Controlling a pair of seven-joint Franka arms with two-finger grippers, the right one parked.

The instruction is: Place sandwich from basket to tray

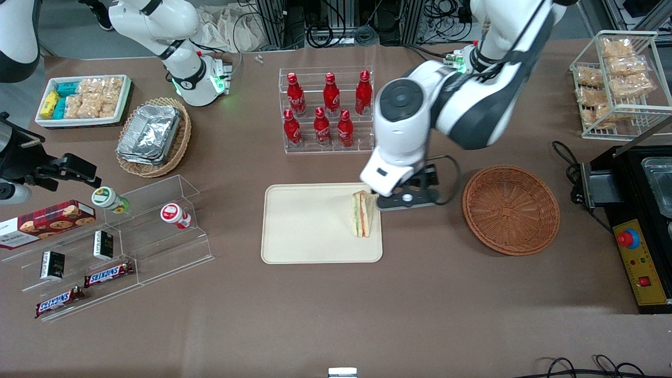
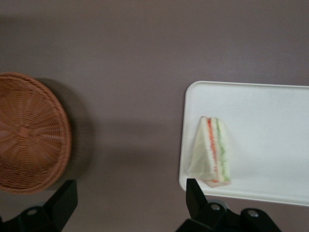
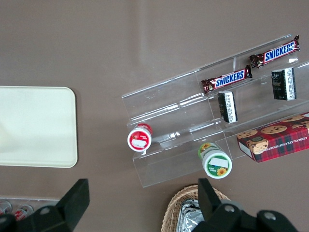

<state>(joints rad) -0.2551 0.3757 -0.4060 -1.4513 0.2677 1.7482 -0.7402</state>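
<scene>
The sandwich (image 1: pixel 362 214), a clear-wrapped white wedge with orange and green layers, lies on the cream tray (image 1: pixel 310 226), at the tray's edge toward the working arm's end. It also shows in the left wrist view (image 2: pixel 212 152) on the tray (image 2: pixel 270 125). The round reddish-brown basket (image 1: pixel 510 210) stands empty beside the tray and shows in the left wrist view too (image 2: pixel 26 133). My left gripper (image 1: pixel 403 192) hangs above the bare table between tray and basket; in the wrist view it (image 2: pixel 129 198) is open wide and empty, one fingertip (image 2: pixel 193 191) near the sandwich's corner.
A clear rack of red cola bottles (image 1: pixel 326 110) stands farther from the front camera than the tray. A clear stepped shelf with snacks (image 1: pixel 131 231), a tan basket of foil trays (image 1: pixel 155 135) and a white snack box (image 1: pixel 84 100) lie toward the parked arm's end. A wire rack (image 1: pixel 619 79) and a black machine (image 1: pixel 640 210) lie toward the working arm's end.
</scene>
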